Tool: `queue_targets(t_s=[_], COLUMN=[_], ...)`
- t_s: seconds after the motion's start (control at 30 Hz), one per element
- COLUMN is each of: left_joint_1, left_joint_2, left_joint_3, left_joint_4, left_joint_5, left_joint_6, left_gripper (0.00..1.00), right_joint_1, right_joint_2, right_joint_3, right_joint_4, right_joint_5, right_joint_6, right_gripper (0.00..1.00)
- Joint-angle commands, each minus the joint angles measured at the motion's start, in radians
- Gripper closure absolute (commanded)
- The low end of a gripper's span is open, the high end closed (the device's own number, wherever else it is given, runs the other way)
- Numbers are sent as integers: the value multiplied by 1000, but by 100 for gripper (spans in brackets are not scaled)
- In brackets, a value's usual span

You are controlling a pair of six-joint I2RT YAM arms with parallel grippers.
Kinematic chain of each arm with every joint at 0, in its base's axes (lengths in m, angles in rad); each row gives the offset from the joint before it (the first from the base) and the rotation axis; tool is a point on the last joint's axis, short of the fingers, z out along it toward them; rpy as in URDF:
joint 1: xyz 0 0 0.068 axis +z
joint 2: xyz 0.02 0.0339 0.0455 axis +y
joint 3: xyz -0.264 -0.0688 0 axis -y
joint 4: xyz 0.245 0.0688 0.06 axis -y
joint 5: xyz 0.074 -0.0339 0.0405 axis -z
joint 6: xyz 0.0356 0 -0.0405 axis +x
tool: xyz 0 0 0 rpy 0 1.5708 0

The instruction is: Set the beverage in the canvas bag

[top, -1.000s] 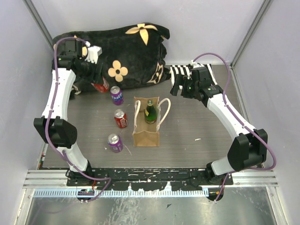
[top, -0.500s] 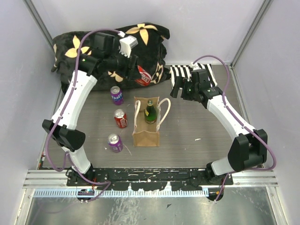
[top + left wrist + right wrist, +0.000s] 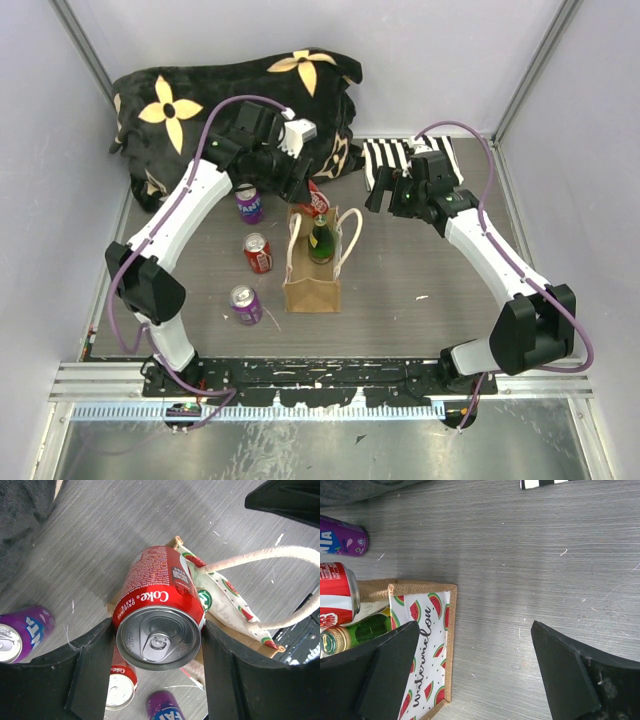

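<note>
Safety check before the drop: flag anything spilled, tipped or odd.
Nothing stands out. The bag stands upright with a green bottle inside, three cans stand beside it, and the left gripper holds the Coke can intact.

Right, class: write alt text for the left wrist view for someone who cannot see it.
The left gripper holds a red Coke can, top toward the camera, over the rim of the canvas bag with watermelon-print lining. Two purple cans and another red can stand on the grey table.
</note>
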Motion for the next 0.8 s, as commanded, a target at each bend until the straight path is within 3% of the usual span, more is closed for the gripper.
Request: queue_targets(t_s=[0.0, 0.77], left_joint_1=[-6, -24], left_joint_2=[-107, -151], left_joint_3=[-35, -190], left_joint_4=[29, -6], left_joint_5=[8, -6], left_joint_6=[50, 97], left_gripper=[100, 100], right_joint_1=[-5, -4], right_joint_2=[-43, -35], right_joint_3=[-2, -2], right_joint_4=[48, 48], right_joint_5=[5, 2], right_joint_6=[6, 3], right_gripper=[0, 0])
